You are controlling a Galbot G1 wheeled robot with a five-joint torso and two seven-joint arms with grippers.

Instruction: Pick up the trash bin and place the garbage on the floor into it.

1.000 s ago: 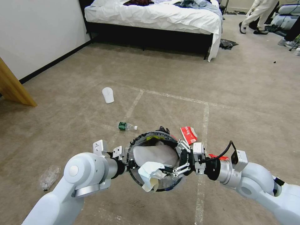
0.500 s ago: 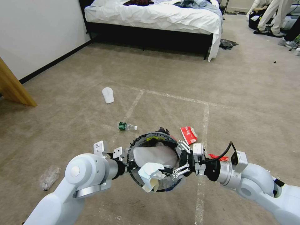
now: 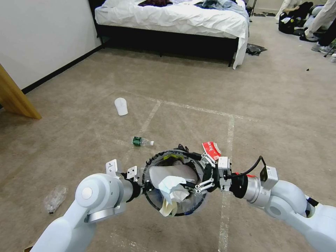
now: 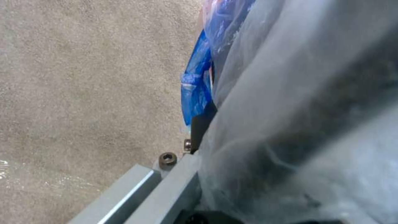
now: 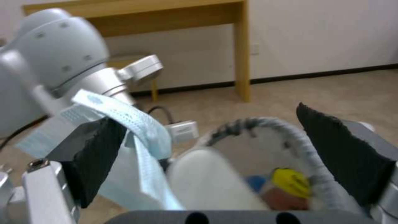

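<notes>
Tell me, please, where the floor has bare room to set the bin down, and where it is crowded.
The carpet to the right of the long tape line, beyond the red wrapper, lies bare, as does the stretch between the white slipper and the bed. It is crowded around the trash bin: the plastic bottle and the wrapper lie close beside it.

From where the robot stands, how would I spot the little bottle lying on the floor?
Start at the bed at the far wall and come forward along the carpet toward the trash bin held between the arms. Just beyond the bin, left of it, lies the plastic bottle: clear, green-labelled, white-capped, unlike the white slipper farther back.
</notes>
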